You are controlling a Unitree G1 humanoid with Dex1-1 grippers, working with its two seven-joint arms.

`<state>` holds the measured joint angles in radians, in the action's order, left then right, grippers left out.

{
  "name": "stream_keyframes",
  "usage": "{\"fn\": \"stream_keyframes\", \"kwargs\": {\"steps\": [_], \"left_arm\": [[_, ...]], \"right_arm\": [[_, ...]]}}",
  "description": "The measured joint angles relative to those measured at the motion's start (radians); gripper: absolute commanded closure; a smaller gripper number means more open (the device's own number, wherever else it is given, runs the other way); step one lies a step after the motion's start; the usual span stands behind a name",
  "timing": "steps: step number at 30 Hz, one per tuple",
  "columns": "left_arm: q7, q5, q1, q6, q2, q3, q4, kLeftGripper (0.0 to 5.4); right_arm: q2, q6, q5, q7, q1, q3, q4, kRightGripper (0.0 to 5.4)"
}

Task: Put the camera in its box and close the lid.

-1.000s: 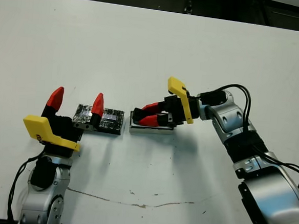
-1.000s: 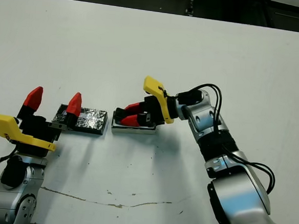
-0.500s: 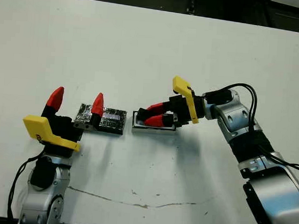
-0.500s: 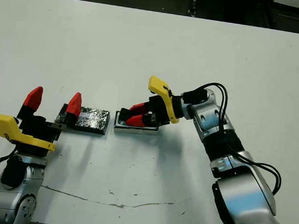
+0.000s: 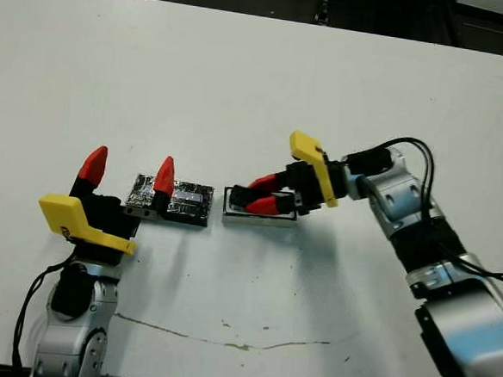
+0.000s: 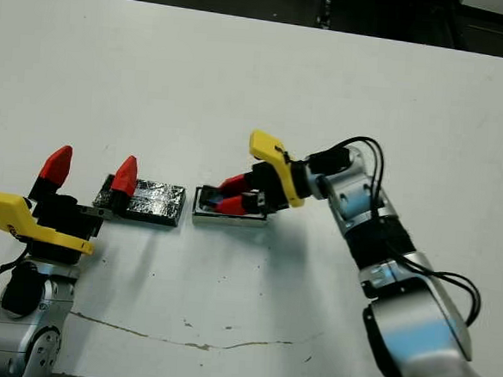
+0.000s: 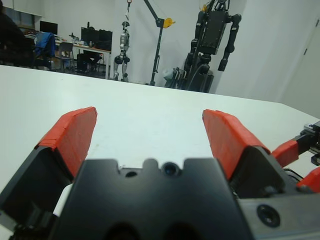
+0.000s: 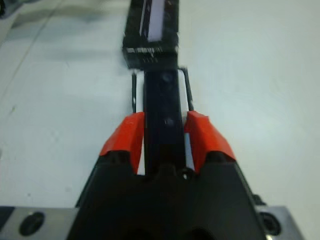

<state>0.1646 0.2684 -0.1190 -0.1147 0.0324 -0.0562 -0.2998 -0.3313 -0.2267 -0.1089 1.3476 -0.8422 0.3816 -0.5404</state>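
The box (image 5: 235,214), a small white-rimmed tray, sits at the table's middle. My right gripper (image 5: 256,197) reaches into it from the right, shut on the camera (image 8: 162,95), a slim black bar lying lengthwise inside the box's white rim (image 8: 189,94). A bluish patch shows at the camera's left end (image 6: 212,205). The crinkly black lid (image 5: 183,203) lies flat just left of the box, a small gap between them. My left gripper (image 5: 129,170) stands open and upright at the lid's left end, holding nothing, one fingertip (image 5: 164,174) in front of the lid.
Scuff lines (image 5: 224,338) mark the white table near its front edge. The table's dark far edge (image 5: 247,3) runs across the back. The left wrist view shows a room with equipment stands beyond the table and my right gripper's red fingers (image 7: 287,150) at one side.
My right gripper has shifted slightly right with the camera; the box slid a little right with it. The left arm has not moved.
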Motion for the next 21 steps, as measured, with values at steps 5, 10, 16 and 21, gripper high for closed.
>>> {"fn": "stream_keyframes", "kwargs": {"steps": [5, 10, 16, 21], "left_arm": [[0.001, 0.000, -0.001, 0.000, 0.000, 0.000, 0.001, 0.00], [0.000, 0.001, -0.001, 0.000, 0.000, 0.000, 0.001, 0.00], [0.001, 0.000, -0.002, 0.000, 0.000, 0.001, 0.001, 0.00], [0.006, 0.007, -0.002, 0.000, 0.000, 0.000, 0.001, 0.00]], "right_arm": [[-0.014, 0.033, 0.012, -0.004, 0.006, -0.008, -0.014, 1.85], [-0.017, 0.058, 0.018, -0.010, 0.005, -0.014, -0.015, 1.16], [-0.026, 0.016, 0.015, 0.001, 0.005, -0.026, -0.003, 0.35], [-0.055, -0.023, -0.041, 0.036, 0.014, -0.089, 0.044, 0.02]]}}
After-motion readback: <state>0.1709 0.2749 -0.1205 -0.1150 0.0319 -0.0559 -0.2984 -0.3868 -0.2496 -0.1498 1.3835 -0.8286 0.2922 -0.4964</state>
